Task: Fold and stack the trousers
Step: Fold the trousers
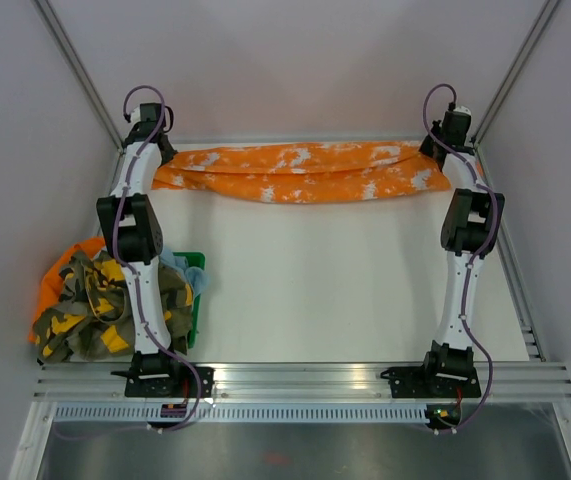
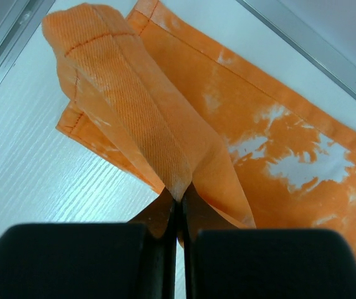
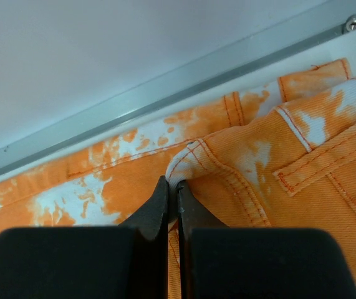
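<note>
1. Top external view: at the near left of the table [image 1: 345, 290], a camouflage garment [image 1: 105, 310] is seen heaped against a green container [image 1: 194, 320]. A light blue cloth [image 1: 187, 268] is bunched at the heap's far right side.
2. Along the far edge of the table, the trousers [image 1: 305, 172] are laid out lengthwise from left to right. They are bright orange with white splotches, and their middle is bowed slightly toward the near side.
3. At the far left end, the left gripper [image 2: 179, 198] is clamped on a leg end of the trousers. A stitched hem is seen pulled up into a folded ridge above the table in the left wrist view.
4. At the far right end, the right gripper [image 3: 173, 187] is clamped on a raised edge of the waist area. A belt loop and a stitched seam are seen just to its right in the right wrist view.
</note>
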`<control>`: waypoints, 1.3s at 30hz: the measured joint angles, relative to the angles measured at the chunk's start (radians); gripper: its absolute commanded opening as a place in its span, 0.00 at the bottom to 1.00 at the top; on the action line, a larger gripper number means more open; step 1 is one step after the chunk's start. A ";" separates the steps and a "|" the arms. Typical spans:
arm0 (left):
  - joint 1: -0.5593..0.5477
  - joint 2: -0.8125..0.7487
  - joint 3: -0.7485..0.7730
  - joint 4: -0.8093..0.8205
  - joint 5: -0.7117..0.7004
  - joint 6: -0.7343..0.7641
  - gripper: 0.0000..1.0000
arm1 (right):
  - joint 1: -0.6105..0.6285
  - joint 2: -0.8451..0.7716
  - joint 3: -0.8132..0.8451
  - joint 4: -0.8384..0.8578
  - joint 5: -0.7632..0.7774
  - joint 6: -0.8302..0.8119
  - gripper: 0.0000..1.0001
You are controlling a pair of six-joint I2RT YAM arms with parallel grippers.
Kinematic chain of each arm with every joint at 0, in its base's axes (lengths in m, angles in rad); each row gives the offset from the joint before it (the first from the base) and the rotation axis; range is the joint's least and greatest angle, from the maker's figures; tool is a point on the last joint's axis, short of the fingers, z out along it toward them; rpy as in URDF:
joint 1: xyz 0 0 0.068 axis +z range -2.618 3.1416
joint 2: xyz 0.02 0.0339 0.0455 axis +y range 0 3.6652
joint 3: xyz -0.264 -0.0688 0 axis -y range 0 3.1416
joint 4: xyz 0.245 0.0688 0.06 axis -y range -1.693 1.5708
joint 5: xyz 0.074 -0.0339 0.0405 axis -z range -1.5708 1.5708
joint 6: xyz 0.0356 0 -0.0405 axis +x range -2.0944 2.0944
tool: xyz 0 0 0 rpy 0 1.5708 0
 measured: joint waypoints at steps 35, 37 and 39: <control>0.017 0.047 0.038 0.121 0.029 -0.096 0.02 | 0.002 0.132 0.074 0.316 -0.066 0.258 0.00; 0.019 0.047 0.038 0.122 0.035 -0.103 0.02 | 0.002 0.137 0.074 0.325 -0.062 0.275 0.00; 0.023 0.047 0.038 0.122 0.047 -0.110 0.02 | 0.002 0.137 0.075 0.332 -0.061 0.286 0.00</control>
